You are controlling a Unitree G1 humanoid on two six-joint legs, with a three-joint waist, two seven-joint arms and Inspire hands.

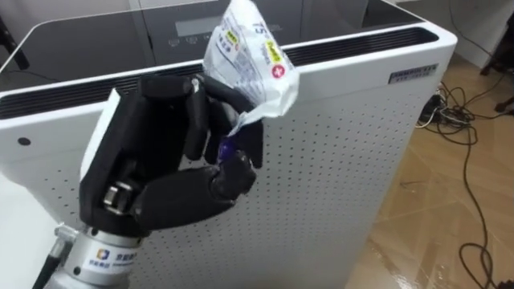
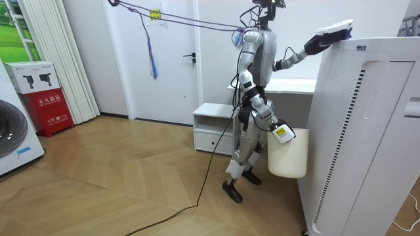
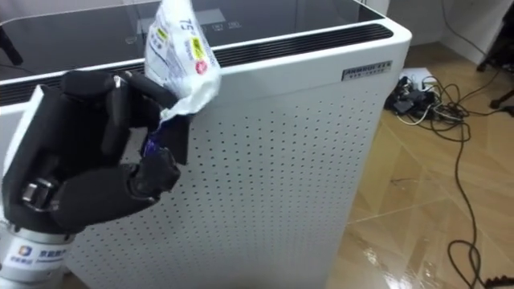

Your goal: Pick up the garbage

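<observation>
A crumpled white plastic wrapper (image 1: pixel 249 60) with red and yellow print is pinched in my left hand (image 1: pixel 173 172), which is shut on its lower end. The hand is raised level with the top edge of a tall white perforated appliance (image 1: pixel 345 144), and the wrapper stands up above that edge. In the room view I stand beside the appliance (image 2: pixel 367 118) with the left arm stretched toward the room view's right. My right hand (image 2: pixel 279 131) hangs low at my side, shut on the rim of a white bin (image 2: pixel 287 154) held off the floor.
Dark cables (image 1: pixel 462 112) lie tangled on the wooden floor right of the appliance. Behind me are a low white cabinet (image 2: pixel 213 128) and a counter. A washing machine (image 2: pixel 13 137) and a red box (image 2: pixel 49 108) stand at the room view's far left.
</observation>
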